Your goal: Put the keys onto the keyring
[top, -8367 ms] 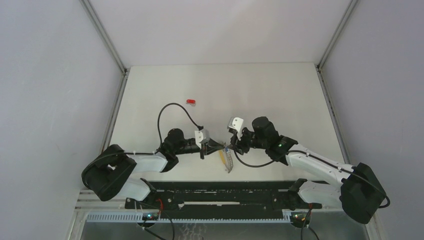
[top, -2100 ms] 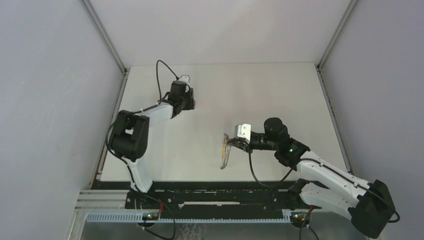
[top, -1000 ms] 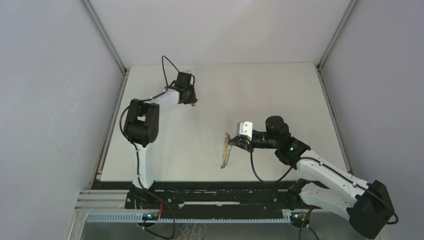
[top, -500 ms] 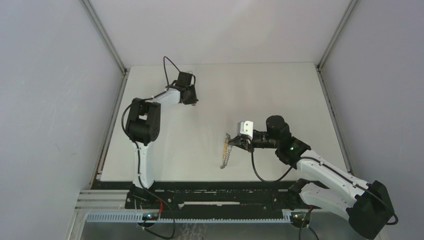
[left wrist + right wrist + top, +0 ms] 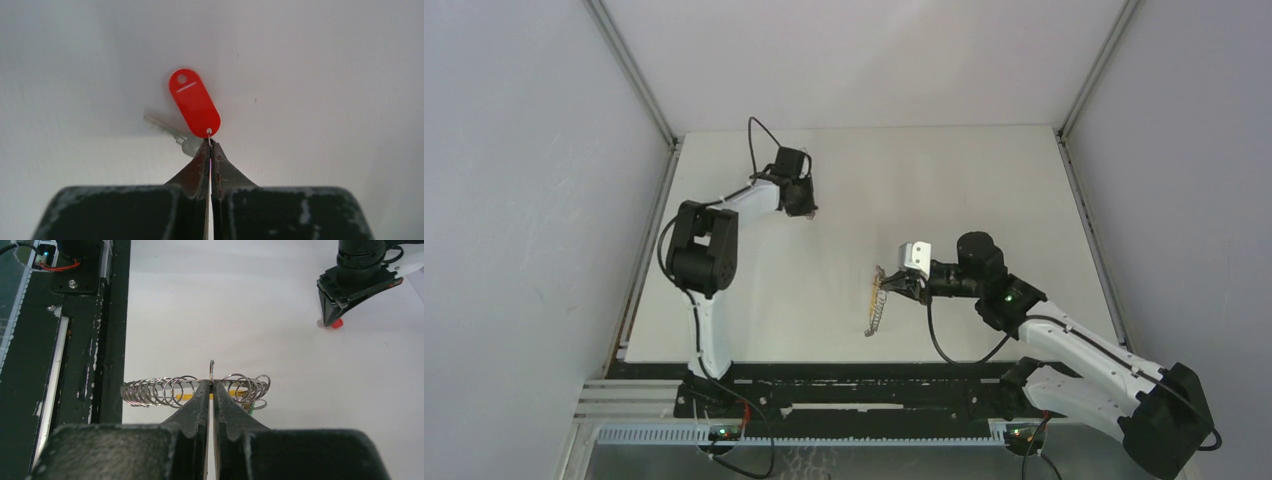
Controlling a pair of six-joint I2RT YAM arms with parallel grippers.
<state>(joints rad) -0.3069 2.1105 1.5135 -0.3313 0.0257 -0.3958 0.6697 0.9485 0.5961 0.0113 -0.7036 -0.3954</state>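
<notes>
A red-headed key [image 5: 194, 102] lies on the white table at the far left, its silver blade [image 5: 170, 130] poking out beneath the head. My left gripper [image 5: 210, 143] is shut on the thin wire loop at the red head's near end. In the top view the left gripper [image 5: 801, 205] hides this key. The keyring [image 5: 165, 390] is a row of several metal rings, with a yellow key [image 5: 186, 396] and a bit of green [image 5: 253, 408] among them. My right gripper [image 5: 212, 383] is shut on one upright ring in the middle. In the top view the keyring [image 5: 878, 308] trails toward me from the right gripper [image 5: 892, 283].
Along the near table edge runs the black mounting rail [image 5: 864, 385], which the right wrist view shows at its left [image 5: 90, 315]. That view also catches the left gripper [image 5: 356, 287] at upper right with the red key [image 5: 337, 323] under it. Grey walls enclose the table [image 5: 984, 180].
The left gripper's jaws are now shut on the red key's wire loop, and its arm has moved far across the table and down. The right arm has risen a little, and its gripper has closed on the keyring.
</notes>
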